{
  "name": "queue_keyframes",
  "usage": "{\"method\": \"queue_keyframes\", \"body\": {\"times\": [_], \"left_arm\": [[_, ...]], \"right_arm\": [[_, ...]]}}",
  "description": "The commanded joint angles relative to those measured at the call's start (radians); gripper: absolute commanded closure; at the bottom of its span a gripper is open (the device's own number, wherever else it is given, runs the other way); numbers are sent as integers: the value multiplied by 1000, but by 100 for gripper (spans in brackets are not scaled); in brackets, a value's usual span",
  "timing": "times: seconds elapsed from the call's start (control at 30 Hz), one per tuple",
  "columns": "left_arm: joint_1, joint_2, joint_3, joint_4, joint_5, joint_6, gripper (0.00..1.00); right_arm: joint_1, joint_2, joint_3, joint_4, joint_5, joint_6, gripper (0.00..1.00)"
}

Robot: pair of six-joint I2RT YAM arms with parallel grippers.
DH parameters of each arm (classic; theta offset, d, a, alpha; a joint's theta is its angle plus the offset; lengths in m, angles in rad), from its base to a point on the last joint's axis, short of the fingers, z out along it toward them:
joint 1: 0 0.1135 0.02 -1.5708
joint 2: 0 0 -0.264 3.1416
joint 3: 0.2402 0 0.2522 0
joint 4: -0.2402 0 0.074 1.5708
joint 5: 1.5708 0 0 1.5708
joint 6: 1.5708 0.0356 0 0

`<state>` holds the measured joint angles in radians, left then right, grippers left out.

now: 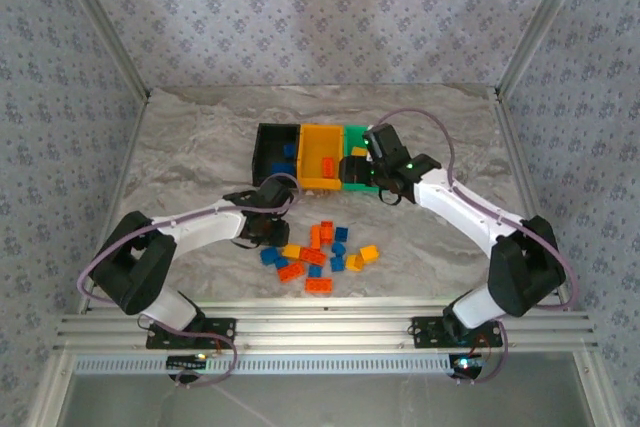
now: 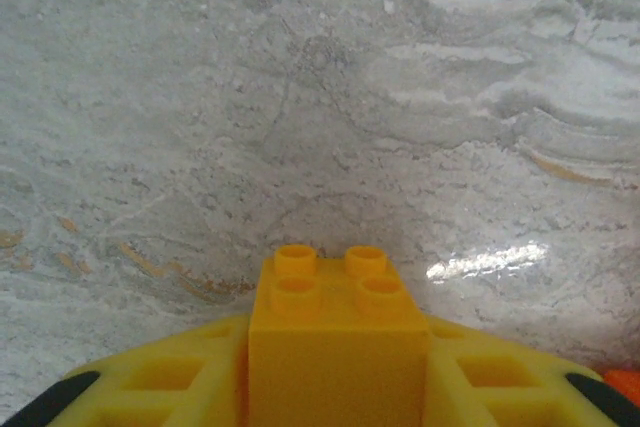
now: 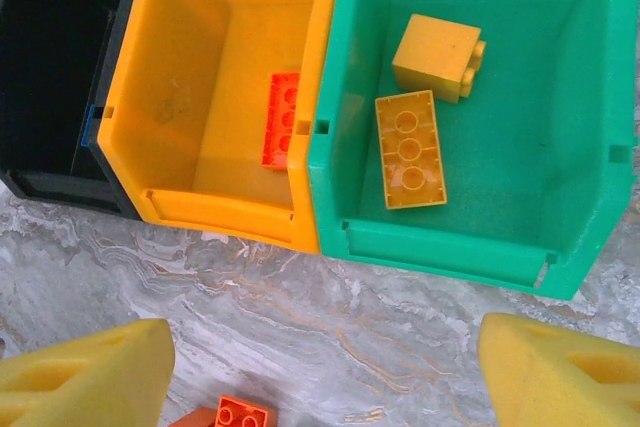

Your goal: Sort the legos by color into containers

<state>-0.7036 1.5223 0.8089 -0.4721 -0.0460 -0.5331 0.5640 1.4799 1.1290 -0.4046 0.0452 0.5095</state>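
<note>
My left gripper (image 2: 338,392) is shut on a yellow lego (image 2: 338,332), studs facing away, low over the marble table; from above it (image 1: 264,217) sits left of the loose pile of blue, orange and yellow legos (image 1: 320,250). My right gripper (image 3: 325,379) is open with nothing between its fingers (image 3: 85,377), hovering over the front left of the green bin. The green bin (image 3: 470,237) holds two yellow legos (image 3: 410,147). The yellow-orange bin (image 3: 215,202) holds one orange lego (image 3: 282,119). The black bin (image 3: 55,57) has blue legos (image 1: 283,159).
Orange legos lie on the table in front of the bins. Metal frame posts (image 1: 530,37) and patterned walls close in the table (image 1: 200,137) at the back and sides. The arm bases sit on the rail (image 1: 320,327) at the near edge.
</note>
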Motion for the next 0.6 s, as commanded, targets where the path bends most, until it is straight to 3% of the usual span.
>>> {"method": "queue_keyframes", "body": {"times": [0.0,0.23,0.37,0.57], "left_arm": [[-10,-33,54,-23,-12,7,70],[-11,27,310,-1,64,13,72],[-25,208,590,14,135,28,73],[-41,535,1054,-112,135,82,75]], "right_arm": [[-15,-46,-28,7,28,18,19],[-50,-148,-156,5,82,91,19],[-77,-218,-242,-21,104,112,19],[-91,-312,-325,-72,121,137,19]]}}
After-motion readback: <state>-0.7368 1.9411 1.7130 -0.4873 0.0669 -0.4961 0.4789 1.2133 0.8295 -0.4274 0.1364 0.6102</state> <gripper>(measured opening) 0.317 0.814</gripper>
